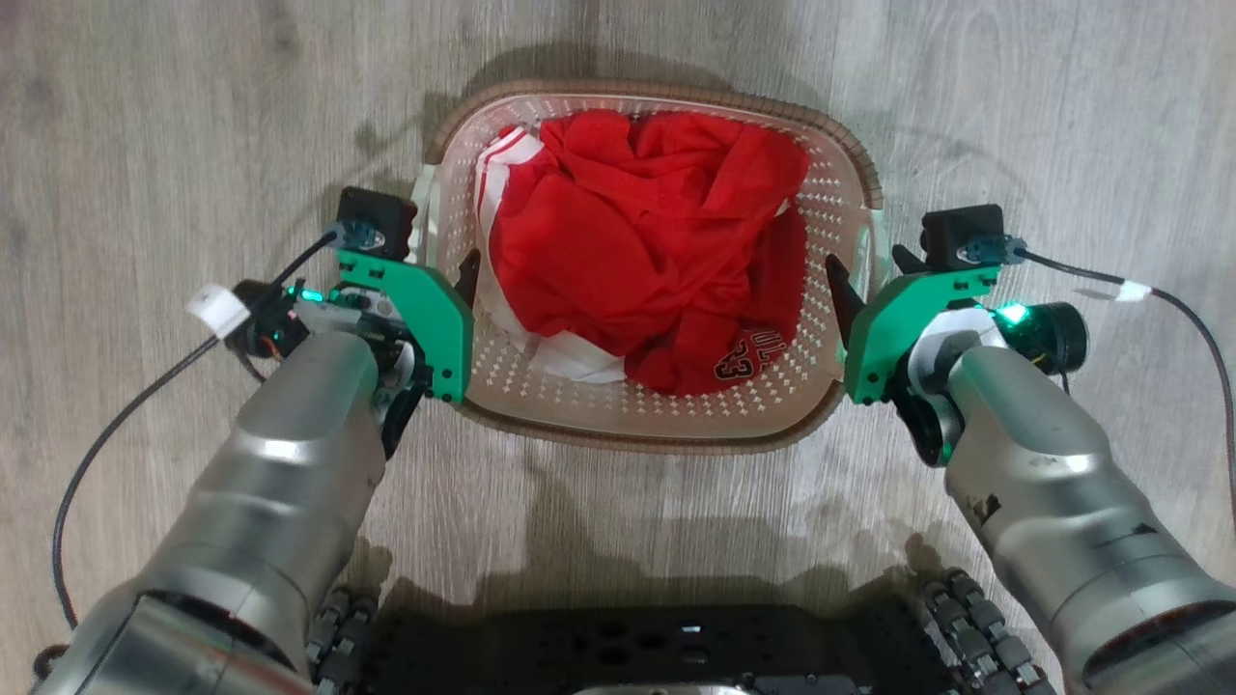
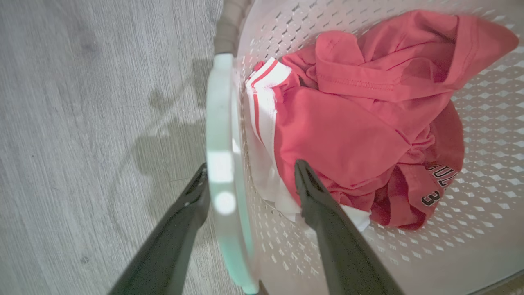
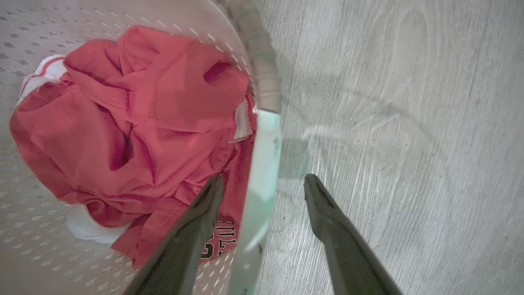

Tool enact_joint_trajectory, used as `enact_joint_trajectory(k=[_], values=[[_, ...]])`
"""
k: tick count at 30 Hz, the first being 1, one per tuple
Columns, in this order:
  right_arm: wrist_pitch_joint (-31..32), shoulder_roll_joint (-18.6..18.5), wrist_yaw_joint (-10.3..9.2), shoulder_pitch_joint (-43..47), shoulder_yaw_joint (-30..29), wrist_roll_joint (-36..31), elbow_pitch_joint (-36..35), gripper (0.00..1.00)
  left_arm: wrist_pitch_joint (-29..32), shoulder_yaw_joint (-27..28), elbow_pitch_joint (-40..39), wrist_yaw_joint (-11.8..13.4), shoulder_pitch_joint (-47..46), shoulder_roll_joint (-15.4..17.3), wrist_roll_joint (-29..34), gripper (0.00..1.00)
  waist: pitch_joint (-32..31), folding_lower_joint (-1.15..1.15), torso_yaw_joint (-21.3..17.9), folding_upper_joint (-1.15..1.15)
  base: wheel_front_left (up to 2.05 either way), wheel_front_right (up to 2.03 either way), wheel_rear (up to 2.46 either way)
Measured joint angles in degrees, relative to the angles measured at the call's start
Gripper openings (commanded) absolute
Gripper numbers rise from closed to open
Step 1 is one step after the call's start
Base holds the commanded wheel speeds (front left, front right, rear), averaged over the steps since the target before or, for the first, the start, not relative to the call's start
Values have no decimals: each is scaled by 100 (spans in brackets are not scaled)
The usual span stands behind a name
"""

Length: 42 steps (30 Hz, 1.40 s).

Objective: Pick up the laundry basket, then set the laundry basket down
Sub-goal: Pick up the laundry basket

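Note:
The laundry basket (image 1: pixel 821 372), cream with perforated walls and a brown rim, sits on the wood floor straight ahead, holding crumpled red and white clothes (image 1: pixel 637 251). My left gripper (image 1: pixel 446 278) is open at the basket's left side. In the left wrist view the left gripper (image 2: pixel 250 170) straddles the white side handle (image 2: pixel 220 164), one finger outside and one inside the basket wall (image 2: pixel 470 205). My right gripper (image 1: pixel 872 270) is open at the right side. There the right gripper (image 3: pixel 264 180) straddles the other handle (image 3: pixel 265 155), beside the basket wall (image 3: pixel 61 24).
Pale grey wood-look floor (image 1: pixel 145 145) surrounds the basket on all sides. My dark wheeled base (image 1: pixel 637 647) lies just below the basket's near rim. Cables (image 1: pixel 116 425) trail from both wrists over the floor.

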Motion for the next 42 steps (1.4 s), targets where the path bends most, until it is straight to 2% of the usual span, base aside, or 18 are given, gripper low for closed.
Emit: enact_joint_trajectory(k=[10, 19, 37, 38, 39, 42], values=[[453, -2, 0, -71, 276, 344, 33, 100, 210, -435, 99, -45, -233, 0, -154, 100, 193, 0, 8, 0, 0, 0, 0], [441, -8, 0, -334, 398, 492, 126, 100, 565, -751, 199, -42, -440, 0, -293, 100, 353, 0, -58, 1, 0, 0, 0], [334, -10, 0, -496, 586, 848, 271, 100, 810, -1096, 132, 96, -554, 1, -680, 100, 562, 0, -30, 1, 0, 0, 0], [341, -15, 0, -526, 587, 905, 283, 25, 840, -1117, 108, 96, -555, 1, -717, 31, 567, 0, -15, 1, 0, 0, 0], [342, -20, 0, -540, 591, 949, 282, 0, 860, -1140, 85, 100, -555, 1, -750, 0, 572, 0, 2, 1, 0, 0, 0], [369, -16, 0, -543, 633, 1034, 319, 0, 862, -1202, 22, 180, -555, 10, -842, 0, 577, 0, 48, 0, 0, 0, 0]])
